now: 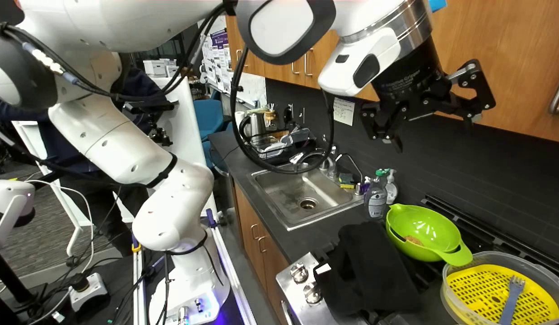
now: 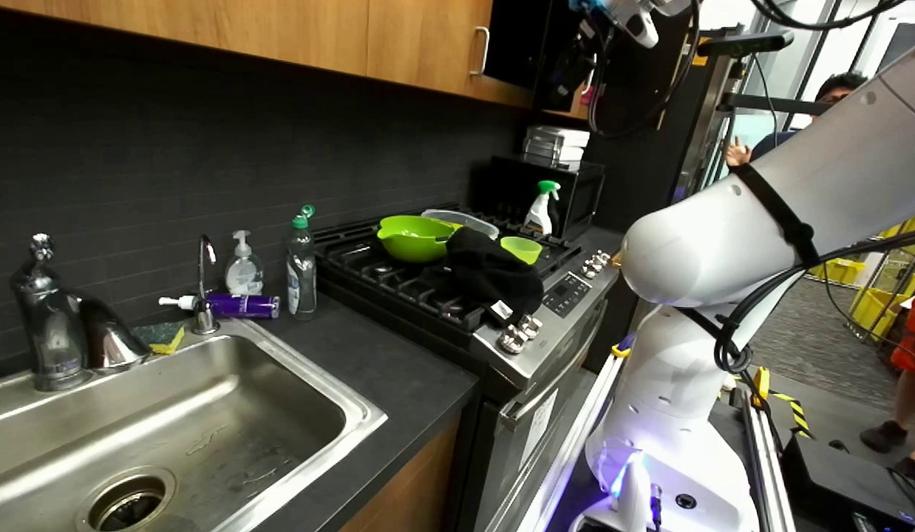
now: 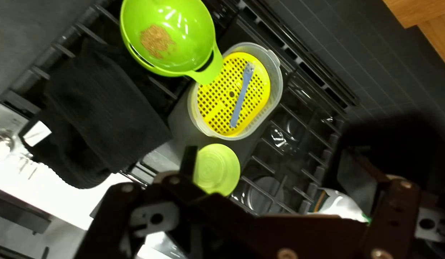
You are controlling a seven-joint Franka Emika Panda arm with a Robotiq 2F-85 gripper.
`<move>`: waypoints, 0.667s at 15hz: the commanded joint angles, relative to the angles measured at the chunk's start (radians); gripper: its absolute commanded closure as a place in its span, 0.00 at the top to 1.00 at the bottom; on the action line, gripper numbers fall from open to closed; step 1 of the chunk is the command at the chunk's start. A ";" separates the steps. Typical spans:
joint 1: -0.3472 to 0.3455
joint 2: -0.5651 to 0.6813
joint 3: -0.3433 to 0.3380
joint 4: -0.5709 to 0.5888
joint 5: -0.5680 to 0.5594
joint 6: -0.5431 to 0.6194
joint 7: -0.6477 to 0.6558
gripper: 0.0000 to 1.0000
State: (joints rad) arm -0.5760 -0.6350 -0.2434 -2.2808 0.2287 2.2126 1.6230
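My gripper (image 1: 432, 130) is open and empty, high above the stove; it also shows in the wrist view (image 3: 273, 169). Below it in the wrist view are a small light green bowl (image 3: 219, 169), partly covered by a finger, and a clear oval container (image 3: 276, 86) with a yellow perforated tray (image 3: 215, 104) inside. A blue fork (image 3: 241, 97) lies on the tray. A larger green bowl (image 3: 193, 21) holds brown crumbs (image 3: 156, 40) and its handle overlaps the container's edge. A black cloth (image 3: 104, 108) lies on the stove's front side. The gripper touches none of these.
A spray bottle (image 2: 540, 210) stands beyond the stove by the microwave (image 2: 587, 188). Soap bottles (image 2: 301, 270) stand between stove and sink (image 2: 361, 410). Wooden cabinets (image 1: 510, 49) hang close behind the gripper. A cable loop (image 1: 236, 117) hangs from the arm.
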 commanded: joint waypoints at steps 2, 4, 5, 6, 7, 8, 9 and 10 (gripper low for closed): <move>-0.055 0.028 0.091 -0.039 -0.196 0.148 0.036 1.00; -0.052 0.049 0.111 -0.040 -0.256 0.121 0.041 1.00; -0.044 0.062 0.118 -0.038 -0.278 0.099 0.036 1.00; -0.033 0.072 0.119 -0.031 -0.292 0.071 0.028 1.00; -0.022 0.079 0.116 -0.025 -0.299 0.041 0.018 1.00; -0.014 0.093 0.116 -0.017 -0.304 0.010 0.015 1.00; -0.004 0.098 0.109 -0.011 -0.306 -0.020 0.005 1.00; 0.004 0.108 0.105 -0.005 -0.310 -0.047 0.000 1.00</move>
State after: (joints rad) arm -0.5940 -0.5559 -0.1281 -2.3235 -0.0570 2.2447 1.6380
